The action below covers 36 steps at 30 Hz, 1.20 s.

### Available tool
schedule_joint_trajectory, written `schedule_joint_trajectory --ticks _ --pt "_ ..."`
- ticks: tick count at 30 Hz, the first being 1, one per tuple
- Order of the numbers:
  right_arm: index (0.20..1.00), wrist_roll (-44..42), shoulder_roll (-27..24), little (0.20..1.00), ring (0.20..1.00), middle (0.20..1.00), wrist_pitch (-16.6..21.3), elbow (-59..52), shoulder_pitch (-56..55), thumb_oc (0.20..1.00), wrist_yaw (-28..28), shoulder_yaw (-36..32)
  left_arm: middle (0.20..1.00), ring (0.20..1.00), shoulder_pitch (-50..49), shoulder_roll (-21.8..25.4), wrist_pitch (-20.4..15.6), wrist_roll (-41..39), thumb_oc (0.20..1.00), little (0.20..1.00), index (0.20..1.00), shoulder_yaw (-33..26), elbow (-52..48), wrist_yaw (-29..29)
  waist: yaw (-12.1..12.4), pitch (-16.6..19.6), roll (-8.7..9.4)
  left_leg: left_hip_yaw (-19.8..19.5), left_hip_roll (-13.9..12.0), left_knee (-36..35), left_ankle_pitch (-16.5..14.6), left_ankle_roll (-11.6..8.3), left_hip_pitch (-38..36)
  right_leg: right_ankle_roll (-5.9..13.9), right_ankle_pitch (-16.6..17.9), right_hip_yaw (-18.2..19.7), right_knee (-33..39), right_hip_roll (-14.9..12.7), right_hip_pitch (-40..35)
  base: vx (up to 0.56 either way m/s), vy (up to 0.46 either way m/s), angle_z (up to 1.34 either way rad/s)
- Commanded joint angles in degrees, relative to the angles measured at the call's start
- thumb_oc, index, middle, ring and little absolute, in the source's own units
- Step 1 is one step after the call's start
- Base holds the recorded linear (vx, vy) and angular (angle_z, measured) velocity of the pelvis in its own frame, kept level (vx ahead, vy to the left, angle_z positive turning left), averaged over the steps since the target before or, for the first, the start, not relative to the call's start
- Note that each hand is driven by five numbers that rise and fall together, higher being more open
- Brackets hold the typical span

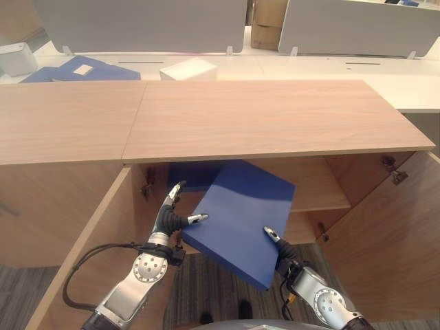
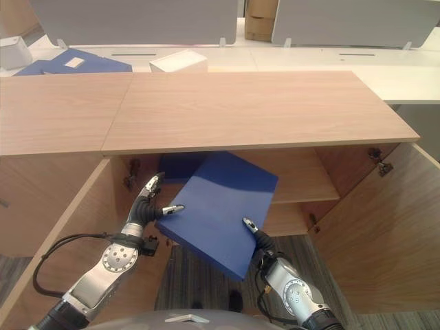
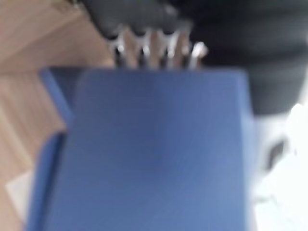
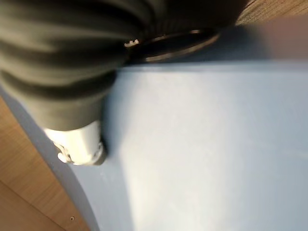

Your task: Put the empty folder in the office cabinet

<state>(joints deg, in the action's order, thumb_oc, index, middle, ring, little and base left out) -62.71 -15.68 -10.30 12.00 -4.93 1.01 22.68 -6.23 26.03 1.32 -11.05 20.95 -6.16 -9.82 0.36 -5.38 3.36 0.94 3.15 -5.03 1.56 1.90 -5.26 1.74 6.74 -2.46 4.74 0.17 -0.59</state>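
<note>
Midway into the open cabinet, a tilted blue folder is gripped by the right hand alone: left hand open at its side corner, right hand on its near edge. Next, push it level onto the shelf.

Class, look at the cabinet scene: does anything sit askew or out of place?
Yes: the blue folder is tilted and turned cornerwise, half inside the open cabinet, held by the right hand alone.

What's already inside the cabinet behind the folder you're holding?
Another dark blue folder lies on the shelf inside the cabinet. The held folder covers part of it, so anything beyond stays hidden.
</note>
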Motion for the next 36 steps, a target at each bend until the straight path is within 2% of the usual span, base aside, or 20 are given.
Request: schedule_joint_trajectory --ticks 1,3,7,13,17,19,20,24,25,26,29,36 --pt "0.2 1.0 1.1 0.2 0.2 0.2 4.2 -1.1 5.4 0.2 2.0 -5.2 1.0 1.0 1.7 0.8 1.0 -1.8 1.0 1.0 1.0 -5.0 2.8 -0.3 0.5 -0.8 1.18 0.8 0.1 0.0 -0.7 0.66 2.0 3.44 -0.5 -0.5 0.3 -0.3 -2.2 0.05 0.013 0.01" --pt "0.2 0.6 1.0 0.2 0.2 0.2 4.3 -0.8 5.5 0.2 1.9 -5.2 1.0 1.0 1.3 1.0 3.3 -2.5 1.0 1.0 1.0 -4.0 4.7 0.0 0.2 -0.8 1.0 1.0 0.0 0.0 -0.7 0.63 1.8 3.29 -0.5 -0.1 0.3 -0.2 -2.4 0.04 0.015 0.01" --pt "0.2 0.5 0.7 0.2 0.2 0.2 4.2 -0.6 5.4 0.2 2.0 -5.2 1.0 1.0 1.2 1.1 3.2 -1.5 1.0 1.0 1.0 -2.5 7.9 -0.4 -0.1 -0.7 0.84 1.2 -0.1 0.0 -0.8 0.54 1.6 3.23 -0.6 0.0 0.3 -0.1 -2.4 0.01 0.004 -0.01" --pt "0.2 0.2 -0.3 0.2 0.2 0.2 3.5 -0.9 5.3 0.2 2.2 -5.1 1.0 1.0 -1.3 1.2 5.0 -1.1 1.0 1.0 1.0 0.2 15.6 0.8 -0.8 -0.9 0.09 1.8 -0.1 0.0 -0.9 0.6 1.3 3.12 -0.9 0.5 0.3 0.0 -2.6 0.02 0.016 -0.01" --pt "0.2 0.3 -0.3 0.2 0.2 0.2 3.5 -0.3 5.5 0.2 2.7 -4.9 1.0 1.0 -1.8 -0.3 5.0 -3.8 1.0 1.0 1.0 2.1 21.5 3.1 -1.1 -1.0 -0.09 2.3 -0.2 0.0 -1.0 0.62 1.2 3.09 -1.1 0.6 0.3 0.0 -2.7 0.01 0.004 0.0" --pt "0.2 0.3 -0.3 0.2 0.2 0.2 3.4 0.1 5.7 0.2 3.1 -4.7 1.0 1.0 -2.2 -2.0 8.0 -9.1 1.0 1.0 1.0 2.8 25.2 5.6 -1.3 -0.9 -0.13 2.5 -0.3 0.0 -1.1 0.64 1.1 3.03 -1.1 0.7 0.3 0.0 -2.7 0.0 0.0 0.0" --pt "0.2 0.5 -0.2 0.2 0.2 0.2 3.3 0.2 5.8 0.2 3.2 -4.7 1.0 1.0 -2.3 -3.5 9.5 -10.9 1.0 1.0 1.0 3.2 28.3 4.9 -1.4 -0.9 -0.17 2.6 -0.3 0.0 -1.2 0.67 1.1 3.02 -1.2 0.8 0.3 0.1 -2.8 0.0 0.0 0.0" --pt "0.2 0.5 0.0 0.2 0.2 0.2 3.0 0.6 6.4 0.2 3.5 -4.3 1.0 1.0 -2.2 -7.6 9.5 -12.7 1.0 1.0 1.0 2.2 39.5 4.2 -1.8 -0.6 0.0 3.0 -0.4 0.0 -1.3 0.61 1.0 2.91 -1.3 1.0 0.3 0.1 -2.7 0.02 0.004 -0.03" --pt "0.2 0.4 0.1 0.2 0.2 0.2 2.6 0.6 6.8 0.2 3.2 -4.1 1.0 1.0 -1.8 -9.8 7.5 -13.0 1.0 1.0 1.0 0.8 46.5 3.5 -2.0 -0.4 0.11 3.1 -0.4 0.0 -1.3 0.61 0.9 2.9 -1.3 1.1 0.3 0.2 -2.8 0.05 0.01 -0.08" --pt "0.2 0.5 0.5 0.2 0.2 0.2 2.5 0.7 7.0 0.2 3.0 -3.9 1.0 1.0 -1.3 -10.8 7.4 -13.5 1.0 1.0 1.0 -0.4 50.6 3.0 -2.1 -0.3 0.17 3.2 -0.4 0.0 -1.4 0.6 0.8 2.87 -1.4 1.3 0.3 0.2 -2.8 0.04 0.009 -0.01" --pt "0.2 0.6 0.9 0.2 0.2 0.2 2.3 0.5 7.1 0.2 2.5 -3.3 1.0 1.0 -0.5 -12.4 5.6 -12.8 1.0 1.0 1.0 -2.6 56.9 2.8 -2.3 0.0 0.35 3.4 -0.4 0.0 -1.4 0.6 0.8 2.83 -1.5 1.5 0.3 0.3 -2.8 0.03 0.011 -0.08" --pt "0.2 0.6 1.1 0.2 0.2 0.2 1.7 0.7 7.1 0.2 2.3 -3.6 1.0 1.0 -0.7 -13.2 4.6 -13.0 1.0 1.0 1.0 -4.2 59.7 2.2 -2.2 0.0 0.24 3.2 -0.2 0.0 -1.7 0.76 0.7 2.92 -1.7 1.6 0.3 0.2 -2.9 0.01 0.03 -0.05"
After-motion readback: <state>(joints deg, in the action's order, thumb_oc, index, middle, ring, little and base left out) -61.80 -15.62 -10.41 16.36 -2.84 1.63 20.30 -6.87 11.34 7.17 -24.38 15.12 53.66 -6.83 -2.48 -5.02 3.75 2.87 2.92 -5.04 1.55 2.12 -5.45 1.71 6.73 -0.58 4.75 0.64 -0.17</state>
